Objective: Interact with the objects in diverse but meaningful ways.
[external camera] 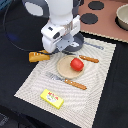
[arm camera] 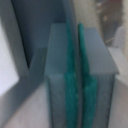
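On a dark bench, in the exterior view, a striped placemat [external camera: 70, 80] is seen carrying a beige plate [external camera: 64, 67] with a red tomato [external camera: 76, 64] on it. An orange-handled fork [external camera: 67, 81] lies just beside the plate, an orange-handled knife [external camera: 89, 58] beyond it, and a yellow packet [external camera: 52, 98] near the mat's edge. An orange bread loaf [external camera: 38, 56] rests at the exterior view's left, beneath the white arm [external camera: 59, 25]. The tomato is judged light, smooth and prone to roll, best taken across its middle; the cutlery, thin and stiff, by its handles.

In the wrist view, the gripper [arm camera: 79, 75] fills the frame: its green-padded jaws are seen pressed together, with nothing between them.
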You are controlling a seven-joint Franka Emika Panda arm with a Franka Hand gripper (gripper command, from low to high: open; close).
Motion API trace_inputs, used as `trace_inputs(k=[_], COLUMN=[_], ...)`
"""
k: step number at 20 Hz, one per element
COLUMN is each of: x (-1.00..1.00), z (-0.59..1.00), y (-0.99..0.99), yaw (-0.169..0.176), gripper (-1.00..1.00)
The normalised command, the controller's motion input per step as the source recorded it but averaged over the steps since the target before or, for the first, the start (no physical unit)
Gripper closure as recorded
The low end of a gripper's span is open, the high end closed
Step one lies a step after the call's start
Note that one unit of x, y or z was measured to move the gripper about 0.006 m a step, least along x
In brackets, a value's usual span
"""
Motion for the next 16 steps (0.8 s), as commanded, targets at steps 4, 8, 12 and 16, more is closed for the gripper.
trace_inputs(k=[4, 8, 12, 16], x=[0.09, 0.24, 0.35, 0.55], z=[0.38, 0.55, 0.68, 0.75], y=[0.58, 0.33, 0.23, 0.2], yaw=[0.091, 0.048, 0.029, 0.011], gripper=[1.0, 1.0, 1.0, 1.0])
